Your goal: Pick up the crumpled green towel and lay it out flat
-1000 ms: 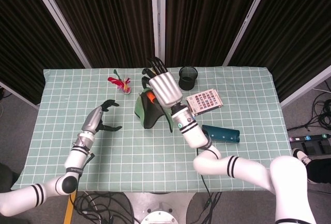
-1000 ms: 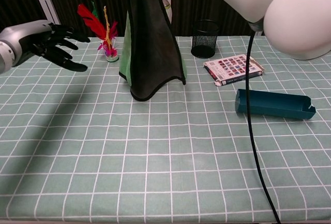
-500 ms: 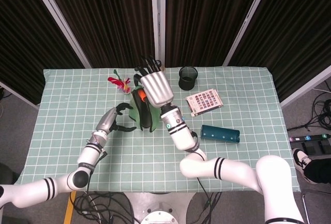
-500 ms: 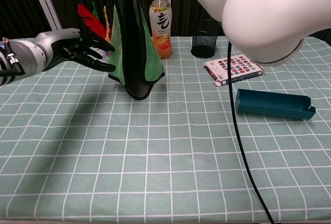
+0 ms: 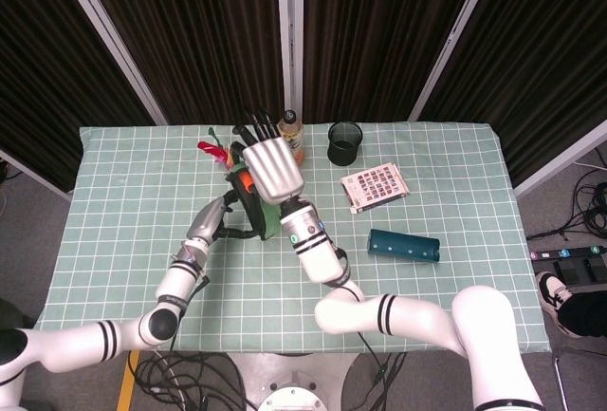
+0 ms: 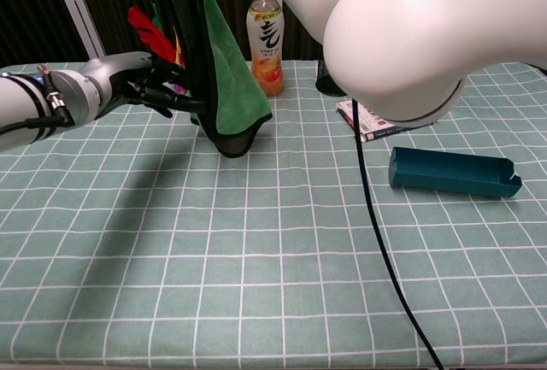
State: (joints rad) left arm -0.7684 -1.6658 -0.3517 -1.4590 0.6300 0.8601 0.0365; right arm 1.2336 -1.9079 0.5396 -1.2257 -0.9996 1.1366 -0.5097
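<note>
So the right hand (image 5: 272, 166) is up off the tabletop (image 5: 123, 231) with the green towel (image 6: 224, 79) hanging from it; in the head view you mostly see the pale back of the hand with the dark fingers (image 5: 254, 130) pointing toward 12 o'clock, and they look clamped on the top of the cloth, though the actual grip spot is cut off at the top of the chest view. The towel droops in a long dark-edged fold with the bright green face showing, and its bottom tip sits at or just above the checked cloth, can't tell if it's touching. The left hand (image 6: 128, 84) comes in from 9 o'clock of the towel, its dark fingers (image 6: 175, 96) right at the hanging edge and part of them behind the cloth, so I can't tell whether they've pinched it or are just next to it. Other stuff: a drink bottle (image 6: 266, 41) with an orange label just at 1 o'clock of the towel, a red feathered shuttlecock (image 6: 152, 32) at 10 o'clock behind the left hand, a black mesh pen cup (image 5: 345, 143) further out at 2 o'clock, a colourful booklet (image 5: 375, 186) at 3 o'clock, and a teal box (image 6: 453, 173) lying at 4 o'clock, well apart from the towel.
</note>
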